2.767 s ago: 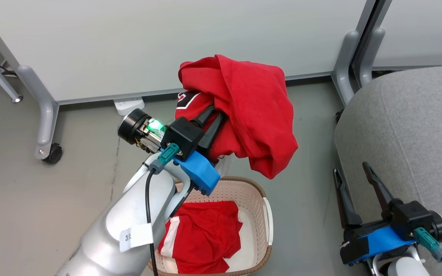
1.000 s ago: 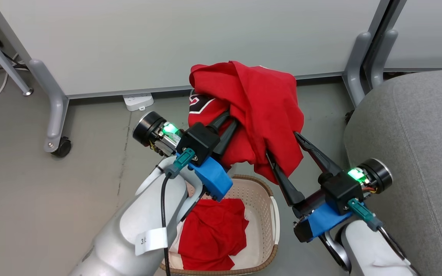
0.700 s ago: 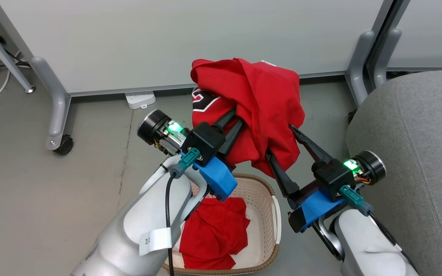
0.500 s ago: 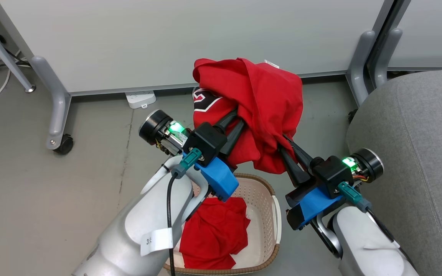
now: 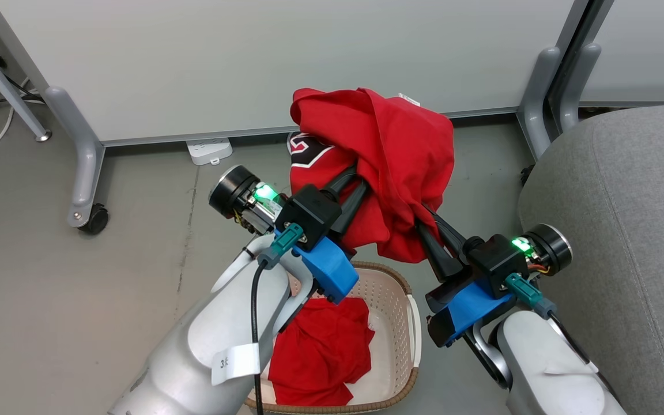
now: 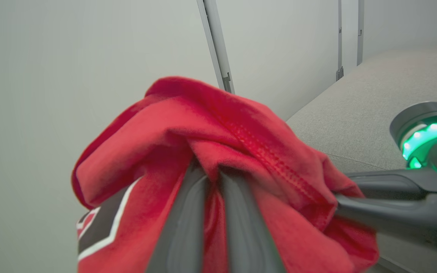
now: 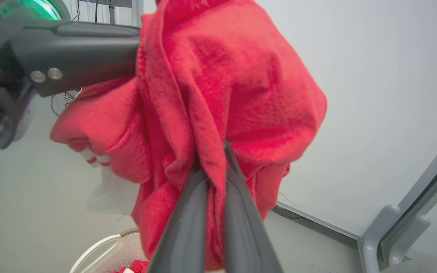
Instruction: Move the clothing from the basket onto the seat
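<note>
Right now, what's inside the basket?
One crumpled red garment lies in the basket. The left forearm covers the basket's left side, so anything there is hidden.

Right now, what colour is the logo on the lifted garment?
The logo is dark, outlined in white; left wrist view shows it best.

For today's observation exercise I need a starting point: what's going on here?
The robot holds a red garment with a chest logo in the air, clear of the basket. The left fingers and the right fingers are each closed on its fabric. A second red garment lies in the basket on the floor. The grey seat, to the robot's right, has no clothing on the part in view.
</note>
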Robot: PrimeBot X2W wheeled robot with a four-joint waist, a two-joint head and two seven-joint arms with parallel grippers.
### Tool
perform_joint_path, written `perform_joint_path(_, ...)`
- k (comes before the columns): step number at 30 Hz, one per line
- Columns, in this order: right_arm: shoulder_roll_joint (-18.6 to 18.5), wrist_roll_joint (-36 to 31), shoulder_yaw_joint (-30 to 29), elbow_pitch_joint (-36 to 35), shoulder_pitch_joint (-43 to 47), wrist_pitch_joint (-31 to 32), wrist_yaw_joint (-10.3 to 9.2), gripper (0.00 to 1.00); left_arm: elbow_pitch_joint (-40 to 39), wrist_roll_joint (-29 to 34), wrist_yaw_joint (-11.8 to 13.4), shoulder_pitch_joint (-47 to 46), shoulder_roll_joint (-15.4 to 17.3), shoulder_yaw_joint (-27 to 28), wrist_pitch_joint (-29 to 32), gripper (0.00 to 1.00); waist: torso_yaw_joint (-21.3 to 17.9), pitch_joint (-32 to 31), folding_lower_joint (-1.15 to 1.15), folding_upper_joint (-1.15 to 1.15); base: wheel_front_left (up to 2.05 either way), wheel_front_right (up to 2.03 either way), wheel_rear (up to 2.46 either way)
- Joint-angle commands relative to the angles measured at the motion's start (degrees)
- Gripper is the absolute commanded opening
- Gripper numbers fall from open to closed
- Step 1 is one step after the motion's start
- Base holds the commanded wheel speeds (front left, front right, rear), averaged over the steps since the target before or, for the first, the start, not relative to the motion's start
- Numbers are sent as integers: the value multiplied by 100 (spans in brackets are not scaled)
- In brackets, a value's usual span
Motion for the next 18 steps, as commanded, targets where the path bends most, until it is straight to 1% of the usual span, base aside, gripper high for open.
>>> perform_joint_path(1,18,32,13,-19,-48,-18,1,0,-5,-31,-11,-59,18,-16,-30,0,2,1,0,0,0,0,0)
perform_joint_path(4,10,70,13,-39,-44,-18,1,0,3,-28,-11,-70,19,-17,-30,0,11,14,0,0,0,0,0)
perform_joint_path(5,7,76,14,-44,-45,-18,1,0,2,-28,-11,-71,18,0,-30,10,13,18,0,0,0,0,0)
perform_joint_path(6,3,80,14,-48,-46,-18,1,0,2,-23,-11,-69,20,13,-30,65,15,21,0,0,0,0,0)
perform_joint_path(7,1,91,16,-50,-46,-18,1,0,-8,3,-11,-73,26,31,-30,100,15,23,0,0,0,0,0)
perform_joint_path(18,9,168,-1,-62,28,-21,1,0,-45,107,-11,43,53,102,-23,100,-16,12,0,0,0,0,0)
